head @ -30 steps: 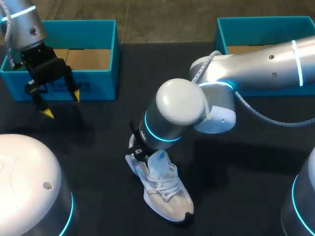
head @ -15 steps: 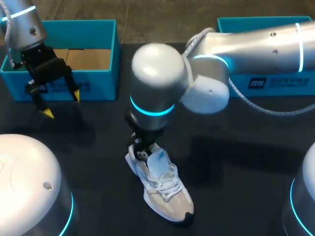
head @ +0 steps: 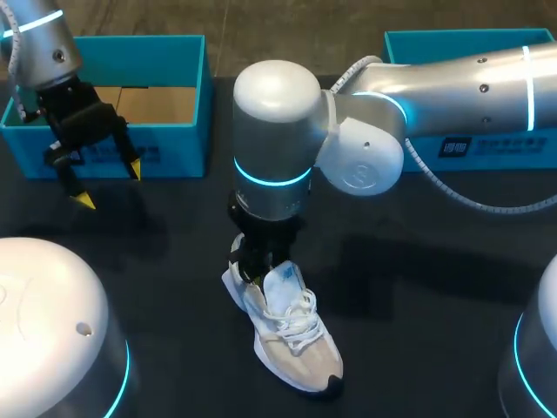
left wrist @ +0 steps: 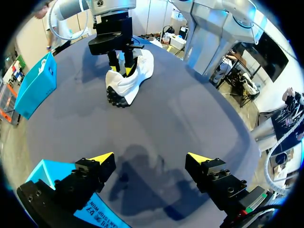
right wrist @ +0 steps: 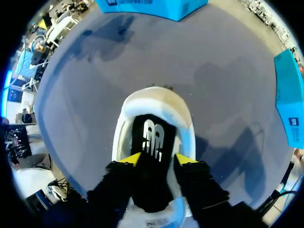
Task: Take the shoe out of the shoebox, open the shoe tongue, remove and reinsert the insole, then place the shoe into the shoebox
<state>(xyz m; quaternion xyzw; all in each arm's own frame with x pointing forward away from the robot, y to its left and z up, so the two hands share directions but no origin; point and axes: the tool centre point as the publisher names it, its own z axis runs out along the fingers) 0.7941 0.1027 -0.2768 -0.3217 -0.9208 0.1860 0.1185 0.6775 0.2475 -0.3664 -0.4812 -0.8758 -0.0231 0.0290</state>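
Lying at lower centre of the head view, the white shoe (head: 291, 344) rests upright on the dark table (head: 418, 287), toe toward the lower right. The right gripper (right wrist: 156, 159) is down in its opening, over the black insole (right wrist: 153, 135); whether it grips the insole, I cannot tell. At upper left the left gripper (head: 109, 185) hangs with jaws wide apart, holding nothing, before the left box (head: 165, 48). The right box (head: 452, 39) sits at upper right.

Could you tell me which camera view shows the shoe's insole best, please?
The right wrist view: the black insole fills the opening of the shoe at the right gripper. The head and left wrist views show the shoe, but the gripper hides its inside.
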